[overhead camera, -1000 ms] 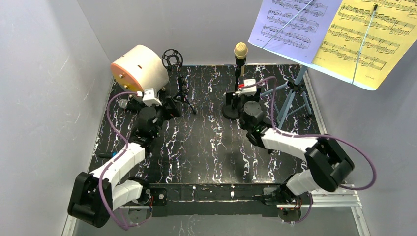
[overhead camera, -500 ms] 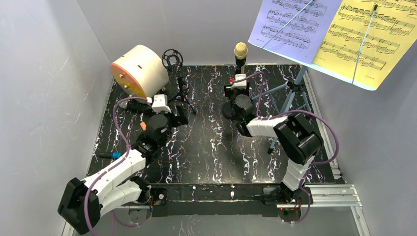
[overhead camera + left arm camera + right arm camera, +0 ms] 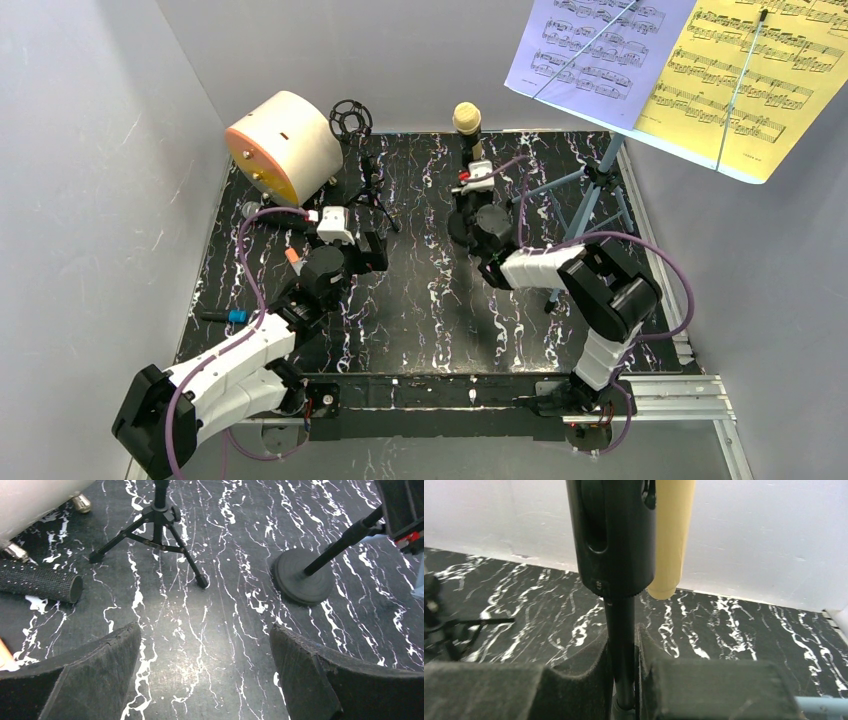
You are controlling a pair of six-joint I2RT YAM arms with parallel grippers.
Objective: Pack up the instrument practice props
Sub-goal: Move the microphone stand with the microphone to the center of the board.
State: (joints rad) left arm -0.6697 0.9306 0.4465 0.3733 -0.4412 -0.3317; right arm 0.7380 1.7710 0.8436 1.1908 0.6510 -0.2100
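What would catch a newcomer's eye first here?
The lavender score sheet and yellow score sheet loom large at the back right, on a blue music rack. At the back left lies a big cream cylinder with an orange face. Between them, the right claw pinches a round-base mic pole carrying a cream microphone.

"How many microphones are there?"
"Two: one cream microphone [image 3: 466, 118] and one silver-headed microphone [image 3: 252, 209]."
"And the stands?"
"Two mic poles, one black tripod mic pole [image 3: 161, 515] and one round-base mic pole [image 3: 300, 580], plus a single blue music rack [image 3: 597, 178]."
"Score sheets?"
"Two, one lavender sheet [image 3: 590, 50] and one yellow sheet [image 3: 760, 70]."
"Anything else?"
"One big cream cylinder [image 3: 290, 140] with an orange face."
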